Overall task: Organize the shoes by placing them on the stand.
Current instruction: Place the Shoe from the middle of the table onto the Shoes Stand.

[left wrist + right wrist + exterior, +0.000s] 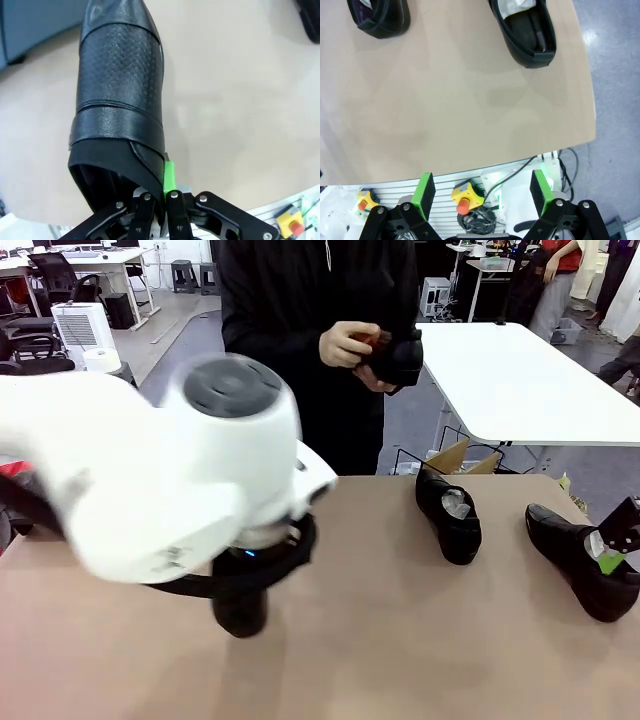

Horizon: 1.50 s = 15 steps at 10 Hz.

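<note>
My left gripper (161, 197) is shut on the back rim of a black leather shoe (120, 100), one green pad (169, 175) outside the rim. In the front view this shoe (240, 612) hangs under my big white left arm, its lower end close to the table. Two more black shoes (450, 512) (585, 560) lie on the right half of the table. My right gripper (481, 192) is open and holds nothing, above the table's near edge; a finger of it (617, 540) shows at the right border. The stand is partly in view, at the top left of the left wrist view.
The person across the table holds another black shoe (400, 355) and a reddish-brown brush (370, 340) in both hands. The tan table (380, 640) is bare in front of the shoes. Emergency stop buttons (464, 200) sit below its near edge.
</note>
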Each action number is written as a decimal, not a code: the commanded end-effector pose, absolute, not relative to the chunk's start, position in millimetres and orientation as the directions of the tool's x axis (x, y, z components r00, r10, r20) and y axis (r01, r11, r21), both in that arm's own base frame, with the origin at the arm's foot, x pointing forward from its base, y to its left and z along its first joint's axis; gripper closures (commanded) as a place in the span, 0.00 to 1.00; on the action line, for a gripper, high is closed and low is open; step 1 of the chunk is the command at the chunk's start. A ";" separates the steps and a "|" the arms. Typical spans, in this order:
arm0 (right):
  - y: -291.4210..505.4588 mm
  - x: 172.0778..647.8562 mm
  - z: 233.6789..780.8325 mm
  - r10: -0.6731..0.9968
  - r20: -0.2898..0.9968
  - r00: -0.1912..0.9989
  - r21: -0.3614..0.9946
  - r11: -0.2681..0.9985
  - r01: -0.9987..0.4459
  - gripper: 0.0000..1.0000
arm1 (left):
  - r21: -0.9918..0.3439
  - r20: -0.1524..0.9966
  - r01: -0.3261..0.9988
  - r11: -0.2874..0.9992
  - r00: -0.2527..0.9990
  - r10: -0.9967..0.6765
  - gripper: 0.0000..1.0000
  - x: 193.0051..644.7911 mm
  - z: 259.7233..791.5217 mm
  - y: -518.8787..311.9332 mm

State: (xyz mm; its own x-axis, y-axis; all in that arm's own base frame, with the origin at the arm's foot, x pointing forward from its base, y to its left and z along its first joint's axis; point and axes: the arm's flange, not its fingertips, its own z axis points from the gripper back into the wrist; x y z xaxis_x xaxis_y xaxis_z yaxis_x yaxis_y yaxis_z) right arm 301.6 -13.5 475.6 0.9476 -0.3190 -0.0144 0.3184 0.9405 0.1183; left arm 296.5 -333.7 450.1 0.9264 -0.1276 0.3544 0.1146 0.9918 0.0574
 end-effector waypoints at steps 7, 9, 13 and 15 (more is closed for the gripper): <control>-11.9 301.9 476.5 -0.313 -0.009 0.950 0.117 0.943 0.312 0.00 | 0.100 0.482 0.104 0.990 0.865 -0.139 1.00 303.4 495.4 -252.2; -11.9 301.9 476.5 -0.313 -0.009 0.950 0.117 0.943 0.312 0.00 | 0.117 0.544 0.101 0.988 0.826 -0.149 1.00 358.1 511.0 -192.1; -11.9 301.9 476.5 -0.313 -0.009 0.950 0.117 0.943 0.312 0.00 | 0.174 0.525 0.172 0.970 0.817 -0.239 1.00 459.2 509.8 -107.1; -11.9 301.9 476.5 -0.313 -0.009 0.950 0.117 0.943 0.312 0.00 | 0.159 0.523 0.181 0.971 0.818 -0.238 1.00 482.3 509.4 -72.4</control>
